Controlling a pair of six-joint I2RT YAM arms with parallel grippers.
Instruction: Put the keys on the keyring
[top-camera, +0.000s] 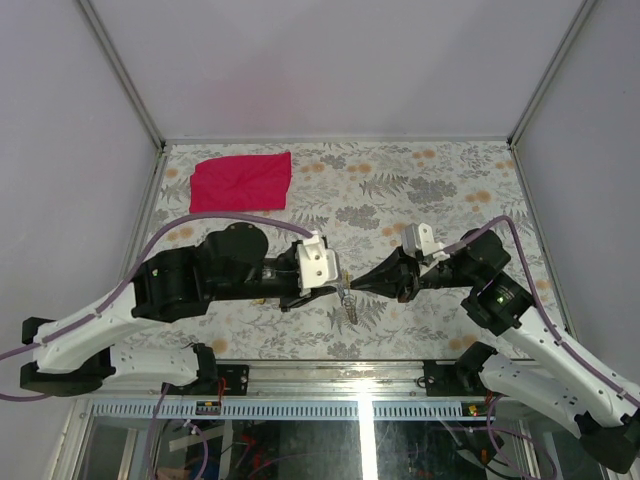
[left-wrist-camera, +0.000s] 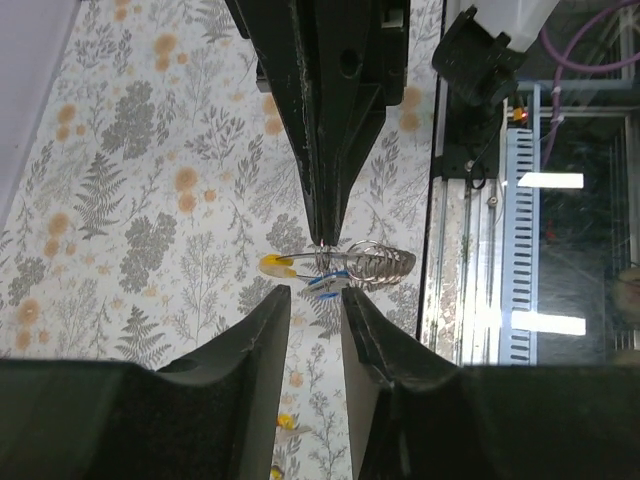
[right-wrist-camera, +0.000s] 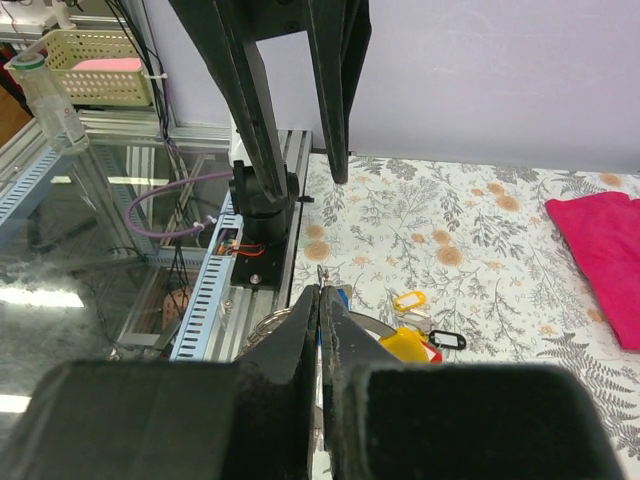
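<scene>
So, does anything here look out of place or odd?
Nothing spilled or broken. The oddest sight: the keyring dangles in mid-air, pinched by the right fingers, with the left fingers open beside it. A few keys lie loose on the table, and a red cloth sits crooked at its far left.

No legible text, no labels, no numbers (any view)
</scene>
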